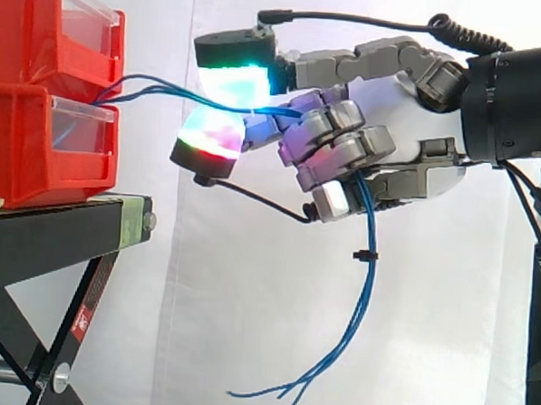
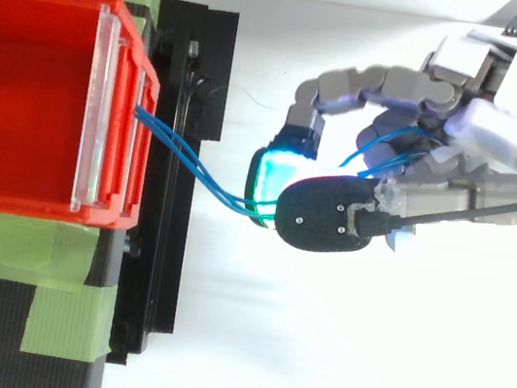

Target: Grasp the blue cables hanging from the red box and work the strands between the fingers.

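Fingers [image 1: 333,142] of the hand [image 1: 397,118] are curled tight around the blue cables [image 1: 372,267], so the bundle is gripped rather than merely touched. Ahead of that curl, two glowing pads [image 1: 233,81] close on the strands from above and below, a cyan-green one over them and a red-and-green one under them. That pinch looks meant to fix the strands at one spot so that the fingers behind can roll them. Beyond the fingertips the cables run nearly level and fairly slack to the front of the stacked red bins [image 1: 50,82], emerging where the upper bin sits on the lower. The slack lets the strands bow upward between the hand and the bins. Behind the pads the cables pass through the curl and drop out beneath the fingers, hanging free with a small black cable tie [image 1: 366,256] on them and loose ends splaying at the bottom. From above, loops of blue show inside the curl, between fingers and palm. Both bins rest on a black stand [image 1: 60,228]. By my judgement the grasp is made and working the strands is the step in hand.
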Controlling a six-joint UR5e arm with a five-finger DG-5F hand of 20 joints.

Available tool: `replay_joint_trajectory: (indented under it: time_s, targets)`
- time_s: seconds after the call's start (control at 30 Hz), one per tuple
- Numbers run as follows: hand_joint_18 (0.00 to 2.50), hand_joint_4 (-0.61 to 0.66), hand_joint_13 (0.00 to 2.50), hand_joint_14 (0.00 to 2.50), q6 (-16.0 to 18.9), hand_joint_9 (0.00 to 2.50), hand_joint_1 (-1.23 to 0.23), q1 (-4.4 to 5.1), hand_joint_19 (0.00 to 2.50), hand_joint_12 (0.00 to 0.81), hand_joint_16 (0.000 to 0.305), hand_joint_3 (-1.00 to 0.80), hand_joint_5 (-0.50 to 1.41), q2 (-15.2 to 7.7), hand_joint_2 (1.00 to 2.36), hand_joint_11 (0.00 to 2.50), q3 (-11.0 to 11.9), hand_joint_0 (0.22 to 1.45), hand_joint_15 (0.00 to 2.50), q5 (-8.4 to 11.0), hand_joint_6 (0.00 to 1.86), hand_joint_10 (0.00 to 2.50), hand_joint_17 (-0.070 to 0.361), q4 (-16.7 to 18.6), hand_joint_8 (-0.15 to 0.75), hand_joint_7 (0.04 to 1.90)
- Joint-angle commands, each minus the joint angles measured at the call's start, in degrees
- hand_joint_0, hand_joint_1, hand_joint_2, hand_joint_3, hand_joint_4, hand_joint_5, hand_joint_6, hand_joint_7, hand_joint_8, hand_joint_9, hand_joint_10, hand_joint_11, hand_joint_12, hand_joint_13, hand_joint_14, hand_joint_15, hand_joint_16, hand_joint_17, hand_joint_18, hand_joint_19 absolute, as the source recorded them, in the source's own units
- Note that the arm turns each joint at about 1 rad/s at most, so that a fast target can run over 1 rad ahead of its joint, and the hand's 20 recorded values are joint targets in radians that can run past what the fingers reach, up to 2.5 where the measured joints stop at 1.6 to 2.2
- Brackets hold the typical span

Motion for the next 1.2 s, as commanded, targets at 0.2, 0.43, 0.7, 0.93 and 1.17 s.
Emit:
replay_joint_trajectory:
  time_s: [0.2,0.43,0.7,0.93,1.17]
  targets:
    - [1.59,0.17,1.37,2.5,-0.1,0.95,-0.63,0.01,0.4,0.546,0.073,0.2,0.65,0.0,1.01,2.5,0.0,1.26,1.51,0.0,0.02,2.5,0.164,-0.2,0.43,1.35]
    - [1.59,0.07,1.37,2.5,-0.1,0.95,-0.76,-0.08,0.4,0.546,0.073,0.33,0.59,0.0,1.0,2.5,0.0,1.11,1.51,0.0,0.0,2.5,0.164,-0.1,0.43,1.5]
    - [1.59,0.05,1.37,2.5,-0.1,0.95,-0.84,-0.17,0.4,0.546,0.073,0.15,0.06,0.0,1.26,2.5,0.0,0.88,1.51,0.0,1.26,2.5,0.164,-0.2,0.43,1.14]
    - [1.59,-0.04,1.37,2.5,-0.1,0.95,-0.83,-0.26,0.4,0.546,0.073,0.26,0.02,0.1,1.0,2.5,0.0,1.02,1.51,0.0,1.37,2.5,0.164,-0.2,0.43,1.33]
    - [1.59,0.31,1.37,2.5,0.0,0.95,-0.63,-0.26,0.4,0.546,0.073,-0.22,0.15,0.1,1.78,2.5,0.0,0.7,1.51,0.0,1.17,2.5,0.164,-0.1,0.43,1.14]
